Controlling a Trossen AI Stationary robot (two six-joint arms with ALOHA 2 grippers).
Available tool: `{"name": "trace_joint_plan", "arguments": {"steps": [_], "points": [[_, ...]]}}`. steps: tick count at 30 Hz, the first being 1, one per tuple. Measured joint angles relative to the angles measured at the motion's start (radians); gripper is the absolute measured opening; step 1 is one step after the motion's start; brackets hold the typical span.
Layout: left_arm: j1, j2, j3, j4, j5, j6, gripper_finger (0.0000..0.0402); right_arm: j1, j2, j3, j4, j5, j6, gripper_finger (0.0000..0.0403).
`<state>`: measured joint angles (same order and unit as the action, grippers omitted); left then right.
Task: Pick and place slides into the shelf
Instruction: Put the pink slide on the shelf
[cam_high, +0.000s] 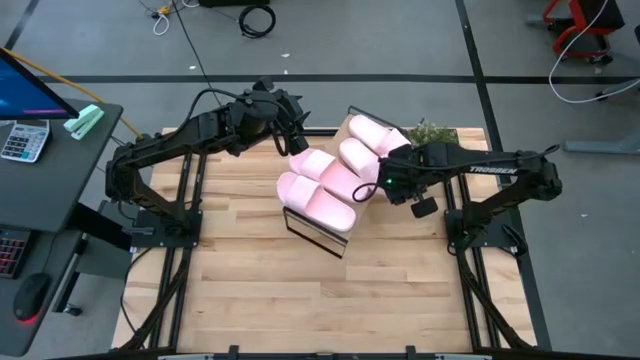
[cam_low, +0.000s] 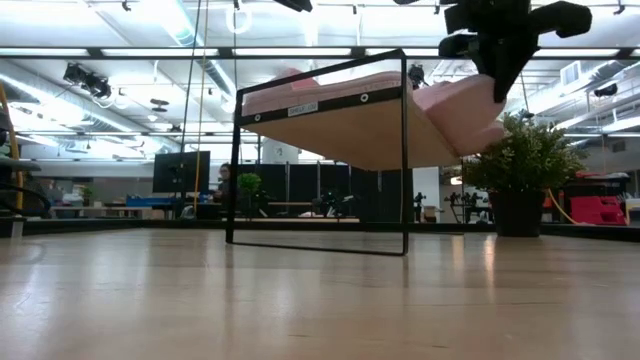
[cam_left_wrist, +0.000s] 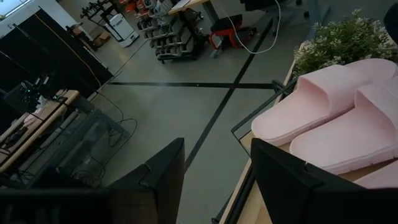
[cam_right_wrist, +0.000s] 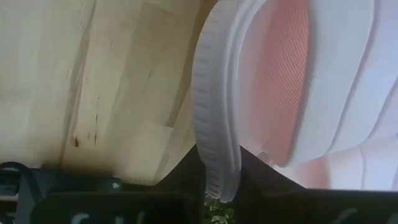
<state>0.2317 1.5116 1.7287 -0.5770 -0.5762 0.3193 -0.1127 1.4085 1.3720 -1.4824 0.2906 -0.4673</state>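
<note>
Four slides (cam_high: 330, 178) lie in a row on the board top of the shelf (cam_high: 318, 228), which stands near the middle of the counter (cam_high: 250, 290). The right end effector (cam_high: 372, 190) sits at the shelf's plant-side edge, closed on the rim of one slide (cam_right_wrist: 214, 112), whose sole edge runs between the dark fingers in the right wrist view. The left end effector (cam_high: 293, 140) hovers at the shelf's far edge, part open and empty. The step in hand appears to be seating this last slide. Doing it well likely means lowering the sole flat onto the board, parallel to its neighbours, releasing only once supported, then withdrawing upward without nudging the row or the potted plant (cam_high: 432, 131) beside the shelf.
</note>
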Motion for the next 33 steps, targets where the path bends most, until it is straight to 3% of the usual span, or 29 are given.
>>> {"name": "trace_joint_plan", "arguments": {"steps": [12, 21, 28, 33], "points": [[0.0, 0.0, 0.0, 0.0, 0.0, 0.005, 0.0189, 0.004, -0.002, 0.0, -0.032, 0.049, -0.006, 0.0053], [0.0, 0.0, 0.0, 0.0, 0.0, 0.005, 0.019, 0.004, -0.002, 0.002, 0.014, -0.03, 0.0, 0.006], [0.0, 0.0, 0.0, 0.0, 0.016, -0.002, 0.0187, 0.004, -0.002, 0.002, 0.014, -0.037, -0.004, 0.0092], [0.0, 0.0, 0.0, -0.001, 0.096, -0.021, 0.0189, 0.003, -0.002, 0.002, 0.018, -0.015, -0.01, 0.0112]]}}
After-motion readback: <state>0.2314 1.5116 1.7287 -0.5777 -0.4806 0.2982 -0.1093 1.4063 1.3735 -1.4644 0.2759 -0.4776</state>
